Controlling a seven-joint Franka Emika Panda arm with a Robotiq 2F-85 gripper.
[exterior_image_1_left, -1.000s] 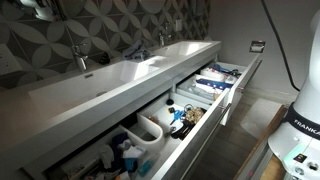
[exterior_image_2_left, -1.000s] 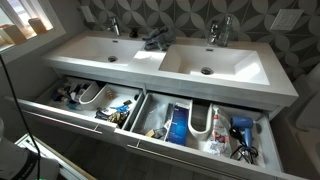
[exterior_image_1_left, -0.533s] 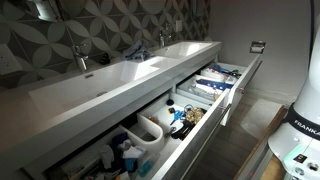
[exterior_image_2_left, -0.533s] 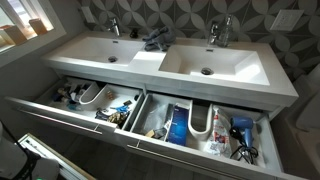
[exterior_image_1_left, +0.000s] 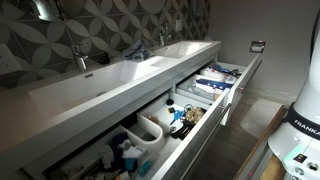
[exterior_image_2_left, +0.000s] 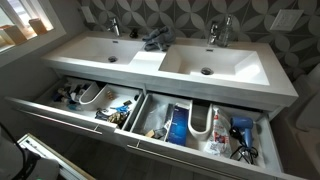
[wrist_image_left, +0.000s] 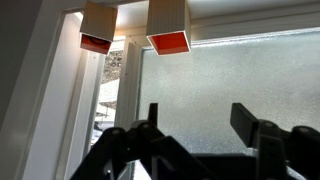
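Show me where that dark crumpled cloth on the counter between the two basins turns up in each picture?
In an exterior view: the dark cloth lies mid-frame, upper half, at the back of the counter.
In an exterior view: the dark cloth lies top centre, between the basins.
Wrist view: not in it; only the open pincer before a frosted window.
Shared landmark: the white counter, seen in both exterior views.

A frosted glass window pane (wrist_image_left: 235, 85) stands upright in a white frame (wrist_image_left: 60, 90), with two pale wooden, red-lined square boxes (wrist_image_left: 168, 22) standing side by side on its sill.
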